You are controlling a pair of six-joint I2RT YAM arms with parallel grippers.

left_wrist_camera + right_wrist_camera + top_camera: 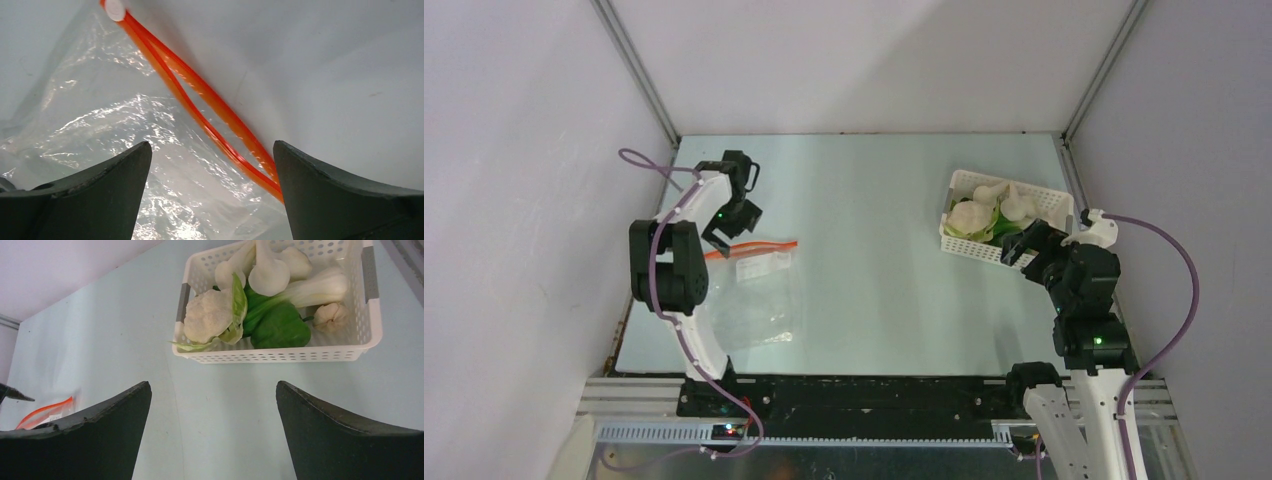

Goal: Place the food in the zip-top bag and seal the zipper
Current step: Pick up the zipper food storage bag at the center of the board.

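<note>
The clear zip-top bag [754, 300] lies flat on the table at the left, its orange-red zipper [759, 245] along the far edge. My left gripper [719, 240] hovers over that edge, open. In the left wrist view the zipper [210, 107] runs diagonally between the fingers, its two strands parted in the middle, with a white slider [115, 9] at one end. The food [207, 315], cream-white and green pieces, sits in the white basket [280, 356]. My right gripper [212, 385] stands open just short of the basket's near side, holding nothing.
The white perforated basket [1049, 205] stands at the back right near the side wall. Bare table [874, 260] lies between bag and basket. A purple cable [1189, 290] loops beside the right arm. The enclosure walls close in the left, right and back.
</note>
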